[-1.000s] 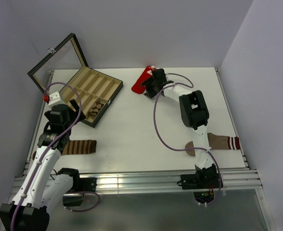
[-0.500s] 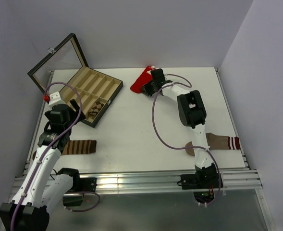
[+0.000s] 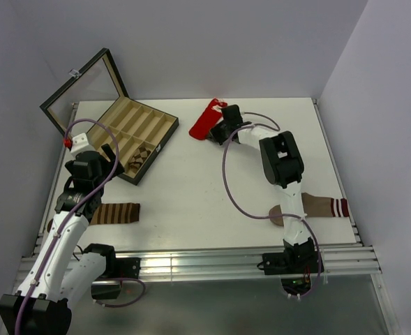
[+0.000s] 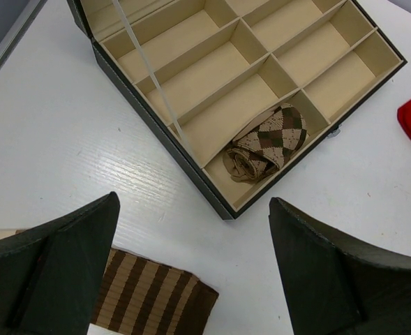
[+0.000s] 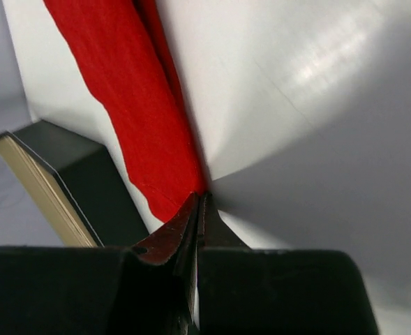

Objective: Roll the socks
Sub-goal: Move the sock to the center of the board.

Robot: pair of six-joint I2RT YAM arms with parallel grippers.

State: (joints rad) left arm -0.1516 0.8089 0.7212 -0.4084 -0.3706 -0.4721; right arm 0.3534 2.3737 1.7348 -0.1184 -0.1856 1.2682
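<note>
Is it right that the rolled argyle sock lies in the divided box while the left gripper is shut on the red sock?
Not quite: the right gripper is shut on the red sock, as the right wrist view shows. The left gripper is open. The rolled argyle sock does lie in the divided box.

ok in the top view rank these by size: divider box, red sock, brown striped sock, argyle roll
1. divider box
2-3. red sock and brown striped sock: they look alike and both are partly hidden, so unranked
4. argyle roll, smallest
</note>
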